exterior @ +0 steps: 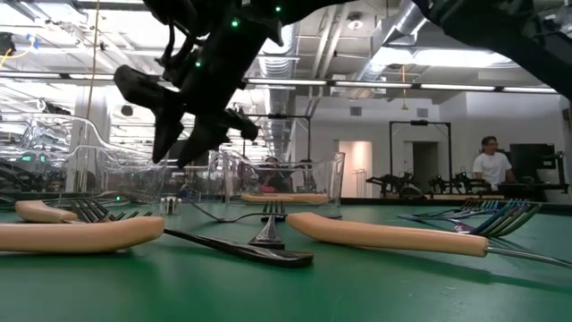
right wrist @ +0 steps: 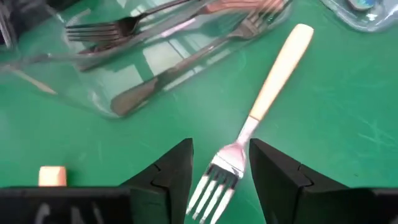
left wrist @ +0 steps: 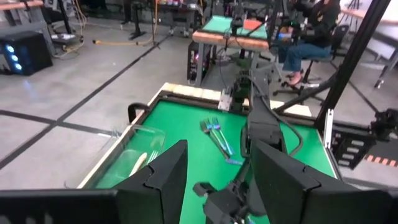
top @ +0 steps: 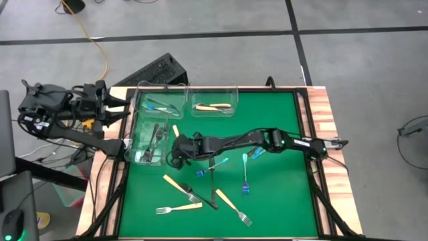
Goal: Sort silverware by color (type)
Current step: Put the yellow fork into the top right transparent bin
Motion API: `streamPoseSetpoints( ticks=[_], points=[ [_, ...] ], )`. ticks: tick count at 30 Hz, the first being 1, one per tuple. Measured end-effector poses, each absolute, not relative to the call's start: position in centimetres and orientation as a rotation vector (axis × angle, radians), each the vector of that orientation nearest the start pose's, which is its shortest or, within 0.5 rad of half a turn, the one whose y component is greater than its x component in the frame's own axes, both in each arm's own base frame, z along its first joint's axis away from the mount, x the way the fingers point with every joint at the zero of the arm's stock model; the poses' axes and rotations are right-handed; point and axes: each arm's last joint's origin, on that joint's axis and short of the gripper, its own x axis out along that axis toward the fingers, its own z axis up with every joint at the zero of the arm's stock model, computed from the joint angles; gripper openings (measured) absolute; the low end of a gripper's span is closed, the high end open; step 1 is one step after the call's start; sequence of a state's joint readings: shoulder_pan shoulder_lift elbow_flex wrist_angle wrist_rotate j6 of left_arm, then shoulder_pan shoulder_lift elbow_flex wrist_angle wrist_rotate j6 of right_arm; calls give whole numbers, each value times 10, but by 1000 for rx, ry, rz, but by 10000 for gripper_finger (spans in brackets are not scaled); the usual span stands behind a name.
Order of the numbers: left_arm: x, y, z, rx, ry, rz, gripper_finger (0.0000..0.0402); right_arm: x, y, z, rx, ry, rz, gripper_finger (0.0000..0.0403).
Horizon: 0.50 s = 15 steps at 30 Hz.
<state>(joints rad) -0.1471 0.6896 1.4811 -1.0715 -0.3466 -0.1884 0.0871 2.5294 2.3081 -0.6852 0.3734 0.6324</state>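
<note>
My right gripper (right wrist: 221,148) is open and reaches across the green mat to a spot beside the near clear bin (top: 148,142), which holds dark forks (right wrist: 124,28). A tan-handled fork (right wrist: 277,81) lies flat on the mat, and its silver tines (right wrist: 214,180) show between my two fingers. In the low view this gripper (exterior: 189,143) hangs above the mat. More tan forks (top: 180,187), blue forks (top: 245,177) and a dark fork (top: 212,182) lie scattered on the mat. My left gripper (left wrist: 217,180) is open and waits at the table's left edge (top: 119,107).
Two more clear bins stand along the far edge: one (top: 160,104) holds a blue fork, the other (top: 214,105) a tan fork. A wooden rim (top: 319,120) frames the mat. A person sits at a bench in the room behind (exterior: 487,165).
</note>
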Motion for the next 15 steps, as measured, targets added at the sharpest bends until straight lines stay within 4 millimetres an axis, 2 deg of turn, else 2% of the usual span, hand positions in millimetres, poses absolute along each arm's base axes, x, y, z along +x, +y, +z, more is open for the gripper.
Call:
streamPoseSetpoints(
  ticks=[5,11,15],
  points=[
    [37,5,460,-101,269,223,160,550,28,187,428,708,-546,189],
    [37,4,460,-86,276,221,160,550,14,187,430,702,-573,233],
    [37,4,460,-65,279,218,160,552,12,175,472,708,-603,252]
  ],
)
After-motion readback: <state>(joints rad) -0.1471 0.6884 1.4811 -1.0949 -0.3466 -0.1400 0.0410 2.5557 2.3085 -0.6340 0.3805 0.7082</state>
